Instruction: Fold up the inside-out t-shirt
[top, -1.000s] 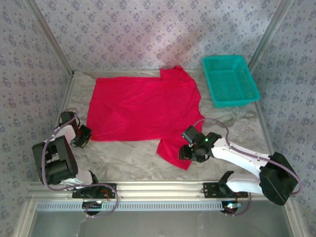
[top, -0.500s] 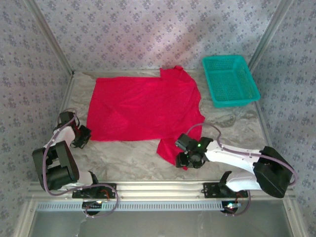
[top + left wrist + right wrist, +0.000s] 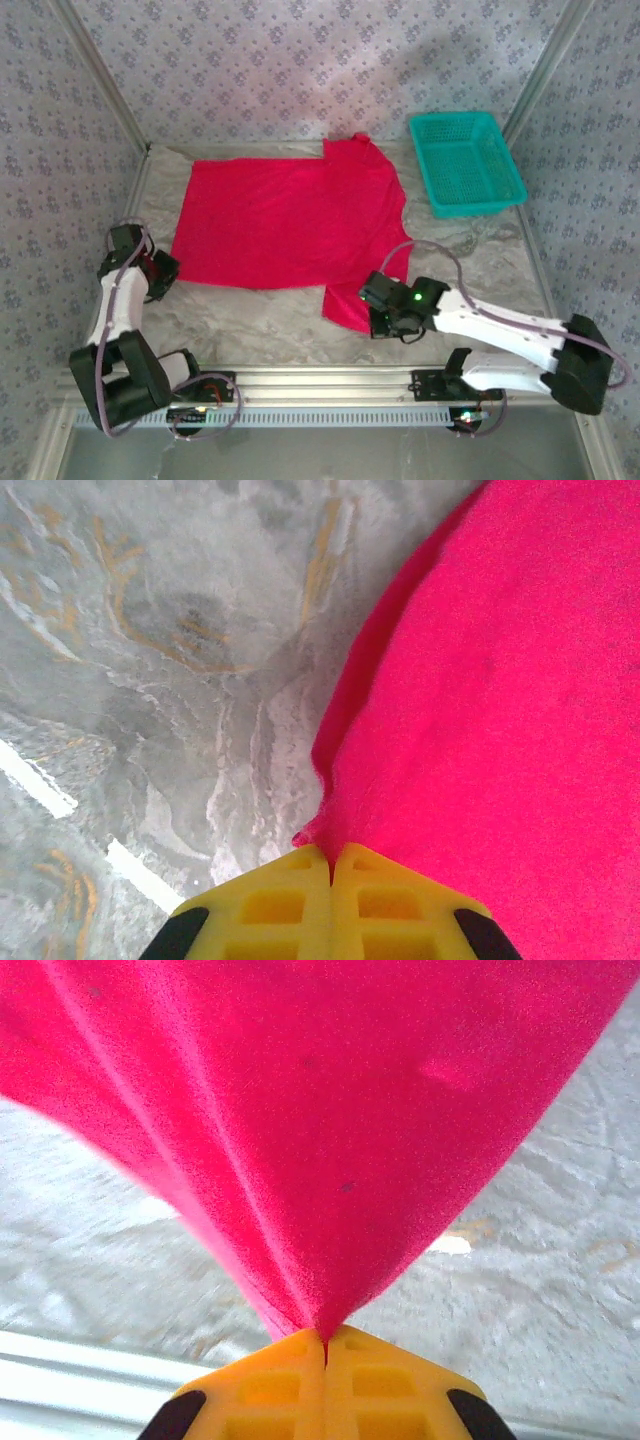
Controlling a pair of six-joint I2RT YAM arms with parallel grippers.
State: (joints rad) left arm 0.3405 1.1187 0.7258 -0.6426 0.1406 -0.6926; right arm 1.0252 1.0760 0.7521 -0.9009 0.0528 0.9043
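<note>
Pinching the t-shirt (image 3: 290, 215) at two points on its near side, ready for a fold.
The red shirt lies spread flat across the middle of the worktop (image 3: 270, 315), reaching from near the left edge toward the teal basket (image 3: 455, 120) at the far right corner, with one sleeve trailing toward the near edge. The left hand (image 3: 330, 855), pressed together, nips the shirt's near-left corner. The right hand (image 3: 325, 1338), likewise closed, nips the tip of that near sleeve, and cloth fans away from both. Gripping two near points probably lets both arms lift that side together, keeping the fabric taut rather than bunched.
</note>
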